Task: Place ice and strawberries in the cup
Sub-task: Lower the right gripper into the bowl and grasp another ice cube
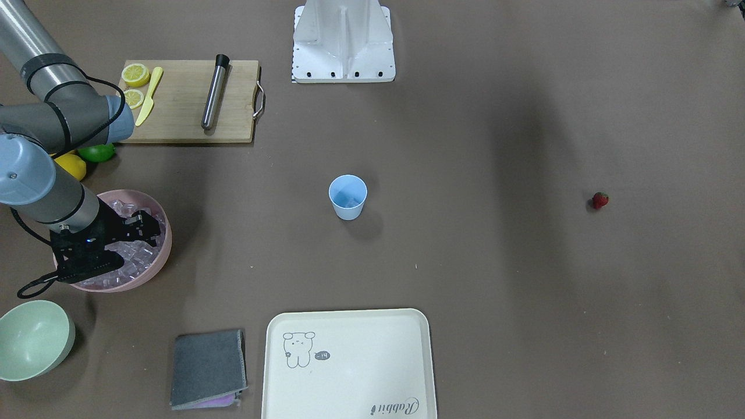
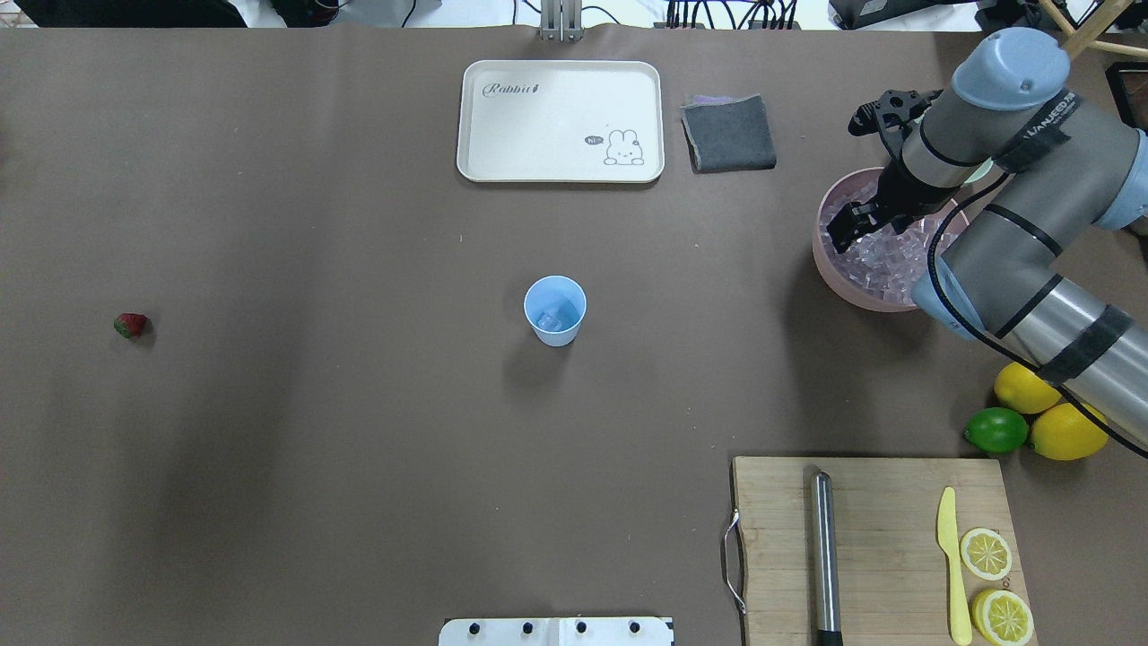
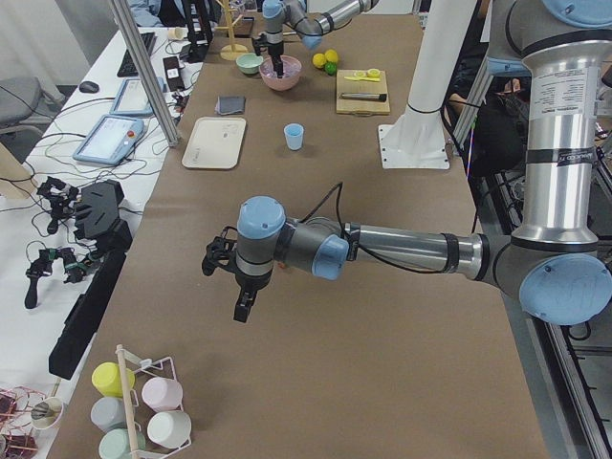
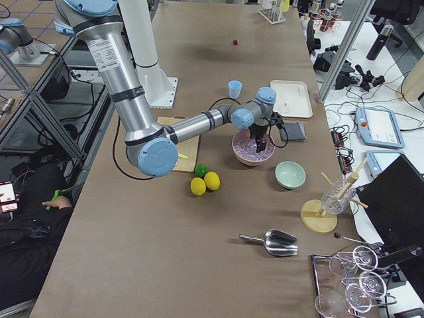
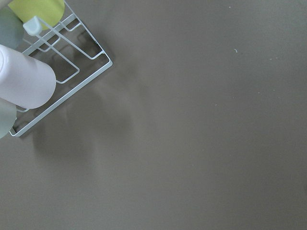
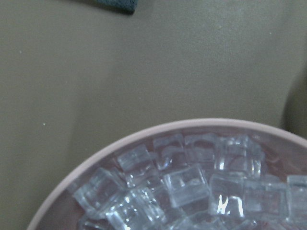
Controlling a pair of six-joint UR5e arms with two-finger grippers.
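The light blue cup point(image 2: 555, 309) stands upright mid-table, also in the front view point(image 1: 348, 196); a clear ice cube lies inside it. The pink bowl point(image 2: 830, 260) holds many clear ice cubes point(image 6: 184, 184). My right gripper point(image 2: 847, 229) points down over the bowl's ice, and its fingers look open and empty. The small red strawberry point(image 2: 131, 325) lies alone far on my left, but far right in the front view point(image 1: 600, 199). My left gripper point(image 3: 239, 311) hovers over bare table near a cup rack, far from everything; I cannot tell if it is open or shut.
A cream tray point(image 2: 560, 121) and a grey cloth point(image 2: 728, 133) lie beyond the cup. A wooden board point(image 2: 874, 547) with a metal tube, yellow knife and lemon halves lies near my right. Whole lemons point(image 2: 1067, 431), a lime point(image 2: 995, 430) and a green bowl point(image 1: 32, 340) flank the pink bowl.
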